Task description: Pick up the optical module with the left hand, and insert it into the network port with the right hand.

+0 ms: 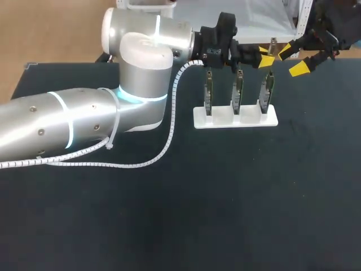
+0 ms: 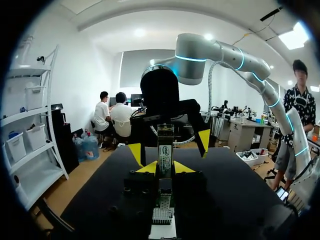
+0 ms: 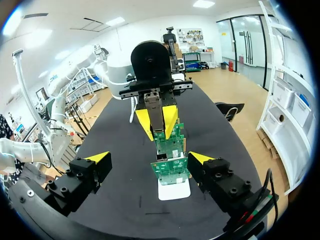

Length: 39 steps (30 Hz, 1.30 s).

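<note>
The optical module (image 1: 273,44), a slim metal bar, is held upright above the right end of the white stand (image 1: 236,117). My left gripper (image 1: 266,56) is shut on it. In the left wrist view the module (image 2: 165,150) stands between its yellow tips. Three green circuit boards (image 1: 237,90) with network ports stand in the stand. My right gripper (image 1: 292,60) hangs open just right of the module, facing the left one. In the right wrist view its jaws (image 3: 149,158) flank the nearest board (image 3: 170,171), with the module (image 3: 154,102) farther ahead.
The dark table (image 1: 225,197) stretches in front of the stand. My left arm (image 1: 84,121) lies across the table's left half, with a white spiral cable (image 1: 169,130) hanging from it.
</note>
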### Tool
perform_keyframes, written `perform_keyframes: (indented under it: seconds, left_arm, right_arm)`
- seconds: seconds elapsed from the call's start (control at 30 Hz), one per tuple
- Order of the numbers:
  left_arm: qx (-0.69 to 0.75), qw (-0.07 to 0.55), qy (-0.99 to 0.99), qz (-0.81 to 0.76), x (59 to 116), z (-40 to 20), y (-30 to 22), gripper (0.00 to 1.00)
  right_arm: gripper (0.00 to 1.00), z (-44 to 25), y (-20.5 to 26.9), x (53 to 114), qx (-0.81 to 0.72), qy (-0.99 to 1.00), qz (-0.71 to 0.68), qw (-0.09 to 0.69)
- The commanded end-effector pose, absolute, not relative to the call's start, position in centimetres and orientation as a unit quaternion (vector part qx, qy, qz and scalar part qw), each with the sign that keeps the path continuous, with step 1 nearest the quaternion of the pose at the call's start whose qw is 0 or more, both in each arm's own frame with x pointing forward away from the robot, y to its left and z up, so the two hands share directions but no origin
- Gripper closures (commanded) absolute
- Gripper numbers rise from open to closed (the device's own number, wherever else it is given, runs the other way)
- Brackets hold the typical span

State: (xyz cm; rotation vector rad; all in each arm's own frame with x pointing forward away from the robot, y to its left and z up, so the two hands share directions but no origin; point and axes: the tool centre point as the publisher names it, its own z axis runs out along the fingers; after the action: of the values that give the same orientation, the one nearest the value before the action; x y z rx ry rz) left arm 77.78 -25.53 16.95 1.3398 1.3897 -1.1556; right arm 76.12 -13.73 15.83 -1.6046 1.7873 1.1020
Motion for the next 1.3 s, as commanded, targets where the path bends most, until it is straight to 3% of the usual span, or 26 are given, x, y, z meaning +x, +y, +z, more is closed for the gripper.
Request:
perform_keyframes:
  seconds: [0.03,0.43,1.3]
  left_arm:
    - [0.534,0.434,0.556,-0.467,77.46,16.87,-25.89,1.0]
    - [0.518,0.459,0.556,-0.46,76.96,16.89,-26.06,1.0]
    - [0.53,0.441,0.552,-0.468,77.01,16.55,-26.42,1.0]
  right_arm:
    - [0.0,15.84,-13.7,75.96,-0.588,0.656,0.403,0.248]
    - [0.0,15.84,-13.7,75.96,-0.588,0.656,0.403,0.248]
    - [0.0,15.84,-13.7,75.96,-0.588,0.656,0.403,0.248]
